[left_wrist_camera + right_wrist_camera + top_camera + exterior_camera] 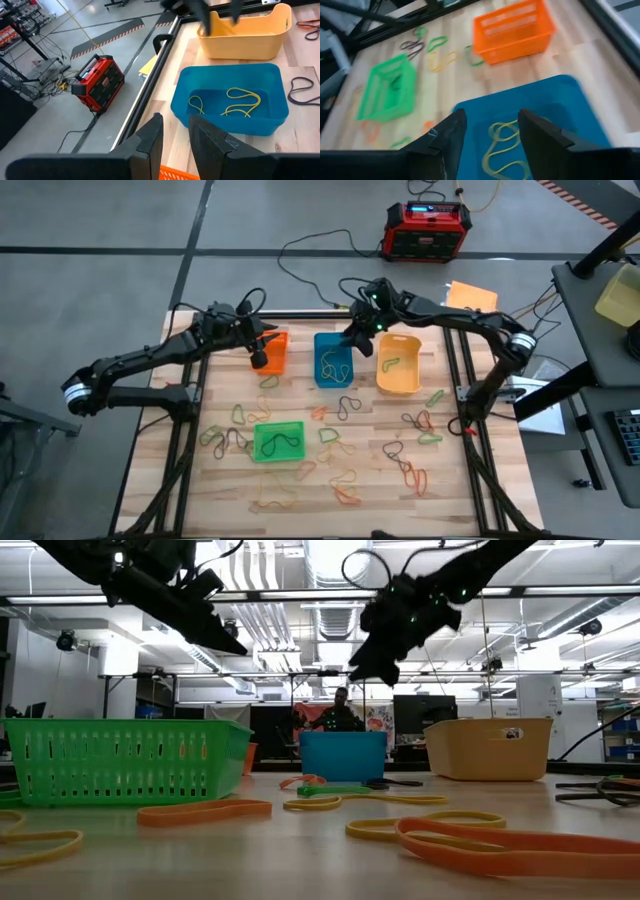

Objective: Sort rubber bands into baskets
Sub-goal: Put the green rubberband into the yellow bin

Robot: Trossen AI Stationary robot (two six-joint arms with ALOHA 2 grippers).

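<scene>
Sorting well short of done: yellow loops (502, 145) in blue basket (333, 360), a few bands in green basket (278, 442) and yellow-orange basket (398, 364), many rubber bands (345, 480) scattered across table (480, 480) (orange, red, green, yellow, dark). Thin, limp loops, lying flat, some tangled. Right gripper (490, 127) poised over blue basket, jaws apart, nothing between them. Left gripper (175, 137) above orange basket (273, 352), jaws slightly parted, empty
</scene>
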